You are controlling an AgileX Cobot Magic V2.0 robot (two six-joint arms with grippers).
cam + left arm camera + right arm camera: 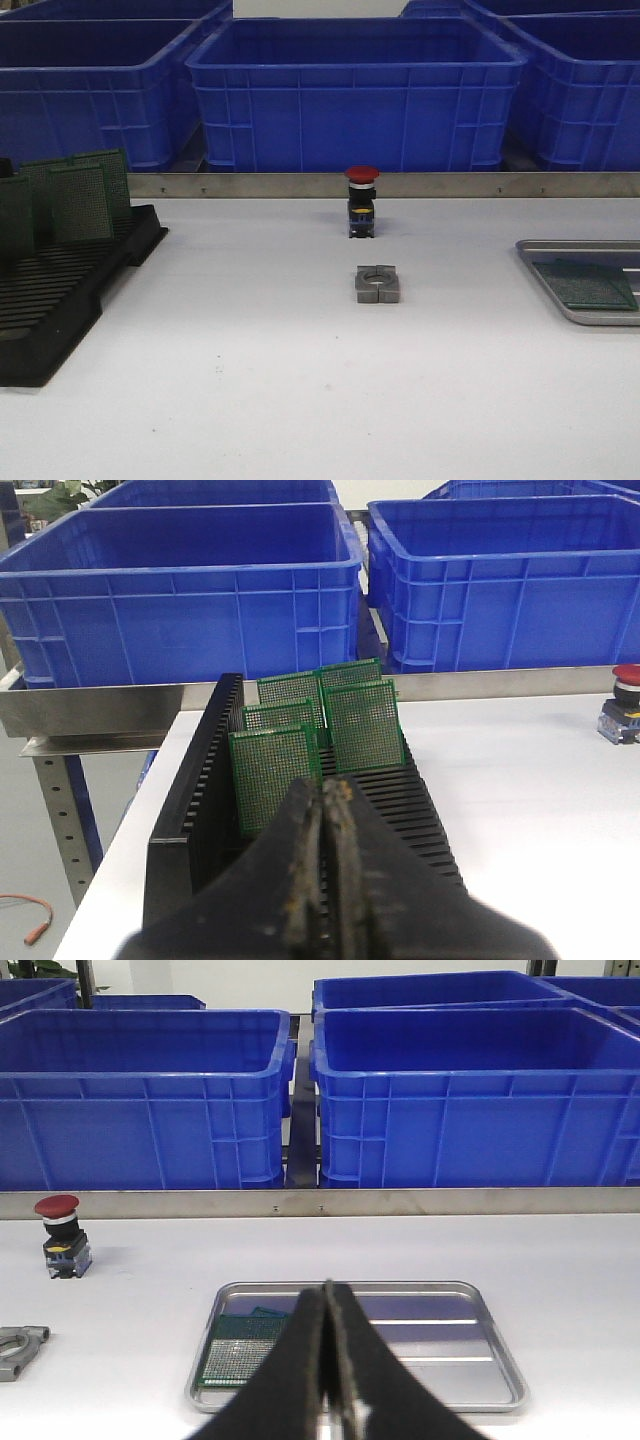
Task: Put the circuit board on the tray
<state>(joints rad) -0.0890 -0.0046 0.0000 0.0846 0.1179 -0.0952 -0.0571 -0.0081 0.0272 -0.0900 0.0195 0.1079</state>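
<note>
Big blue bins (360, 95) in a row at the back, behind a long metal rail (400, 184). White table (250, 380) in front. Red button (362, 174) on a black and yellow base, standing up near the rail, in the middle. Small grey metal block (378, 284) with a round hole, lying just in front of the button, not touching it. Black rack (60, 290) with lots of slots, far off on the left side of the table. An orange wire (30, 920) down on the floor, beside the table leg.
</note>
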